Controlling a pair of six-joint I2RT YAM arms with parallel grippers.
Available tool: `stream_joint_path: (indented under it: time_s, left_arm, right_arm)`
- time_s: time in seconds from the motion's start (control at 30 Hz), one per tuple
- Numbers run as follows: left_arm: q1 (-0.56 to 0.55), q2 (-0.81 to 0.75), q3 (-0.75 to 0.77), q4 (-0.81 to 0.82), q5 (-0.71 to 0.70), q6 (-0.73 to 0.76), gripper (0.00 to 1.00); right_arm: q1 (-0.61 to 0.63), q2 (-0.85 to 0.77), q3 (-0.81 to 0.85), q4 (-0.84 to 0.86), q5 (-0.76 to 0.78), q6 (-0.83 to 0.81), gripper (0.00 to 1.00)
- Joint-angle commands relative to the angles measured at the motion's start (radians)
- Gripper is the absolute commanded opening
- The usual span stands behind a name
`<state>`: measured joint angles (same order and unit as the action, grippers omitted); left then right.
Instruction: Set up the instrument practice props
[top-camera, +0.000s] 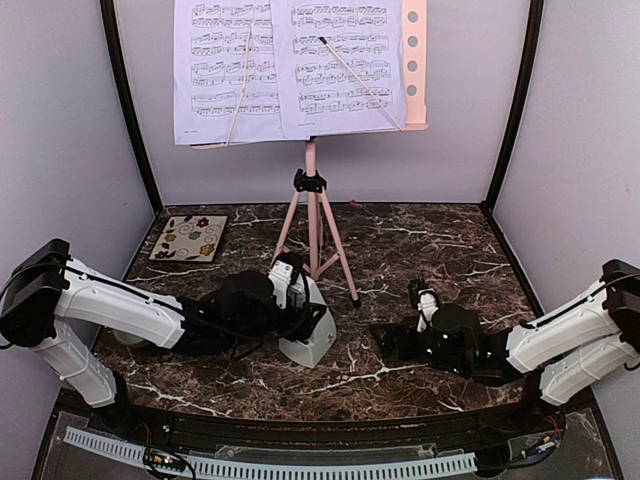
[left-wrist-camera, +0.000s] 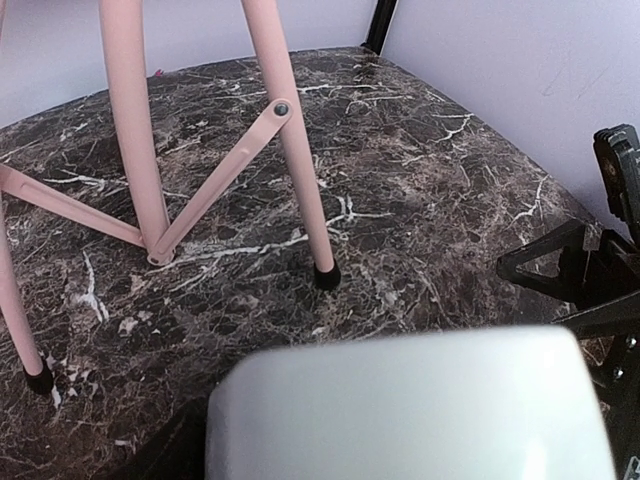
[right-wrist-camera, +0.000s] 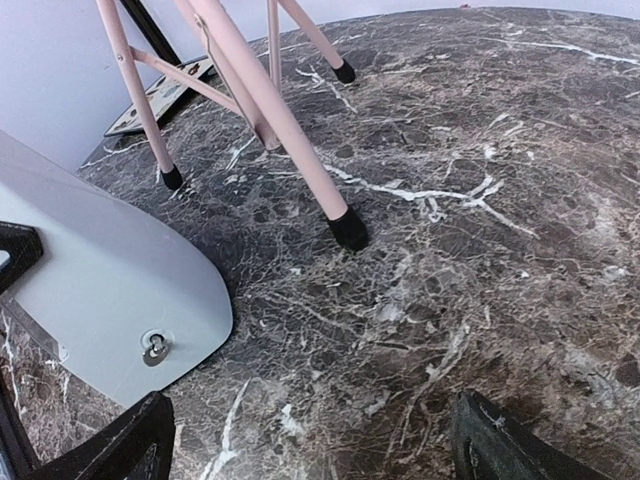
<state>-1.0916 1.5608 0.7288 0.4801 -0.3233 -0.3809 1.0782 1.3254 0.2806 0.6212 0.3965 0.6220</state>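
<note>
The pink music stand (top-camera: 315, 215) stands at the back middle on tripod legs. Two white sheet-music pages (top-camera: 225, 70) (top-camera: 335, 65) rest on its desk. The white-grey pyramid metronome (top-camera: 310, 345) stands on the marble in front of the stand. My left gripper (top-camera: 305, 322) is closed round its upper part. In the left wrist view the metronome (left-wrist-camera: 410, 410) fills the bottom. My right gripper (top-camera: 395, 340) lies low to the metronome's right, open and empty. In its wrist view (right-wrist-camera: 320, 420) the metronome (right-wrist-camera: 90, 290) is at the left.
The floral coaster (top-camera: 189, 238) lies at the back left. The stand's legs (left-wrist-camera: 290, 150) (right-wrist-camera: 270, 110) are just beyond the metronome. Grey walls close in the table on three sides. The green bowl is not clearly in view.
</note>
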Motion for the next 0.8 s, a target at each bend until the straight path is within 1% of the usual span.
stream_joint_path:
  time_s: [0.0, 0.07, 0.13, 0.2, 0.27, 0.37, 0.53, 0.63, 0.77]
  left_arm:
    - [0.004, -0.093, -0.004, 0.012, 0.013, 0.008, 0.58]
    - [0.004, -0.122, -0.014, 0.041, 0.038, 0.036, 0.49]
    - [0.004, -0.147, -0.027, 0.072, 0.073, 0.056, 0.44]
    - [0.004, -0.174, -0.047, 0.116, 0.105, 0.069, 0.41]
    - [0.002, -0.202, -0.073, 0.180, 0.131, 0.081, 0.39]
    - [-0.011, -0.232, -0.095, 0.248, 0.147, 0.120, 0.35]
    - [-0.030, -0.245, -0.080, 0.269, 0.153, 0.180, 0.32]
    - [-0.034, -0.250, -0.071, 0.275, 0.148, 0.186, 0.31]
    - [-0.040, -0.255, -0.062, 0.283, 0.143, 0.189, 0.30]
  right_arm:
    - [0.023, 0.059, 0.032, 0.154, -0.044, -0.051, 0.93]
    - [0.029, 0.085, 0.033, 0.219, -0.079, -0.077, 0.87]
    - [0.034, 0.104, 0.041, 0.259, -0.121, -0.097, 0.80]
    - [0.042, 0.119, 0.052, 0.286, -0.155, -0.116, 0.70]
    - [0.064, 0.130, 0.057, 0.317, -0.154, -0.127, 0.63]
    - [0.107, 0.142, 0.055, 0.377, -0.135, -0.154, 0.62]
    - [0.164, 0.147, 0.076, 0.394, -0.101, -0.214, 0.61]
    - [0.181, 0.156, 0.108, 0.352, -0.072, -0.242, 0.61]
    - [0.202, 0.182, 0.160, 0.271, 0.003, -0.255, 0.59]
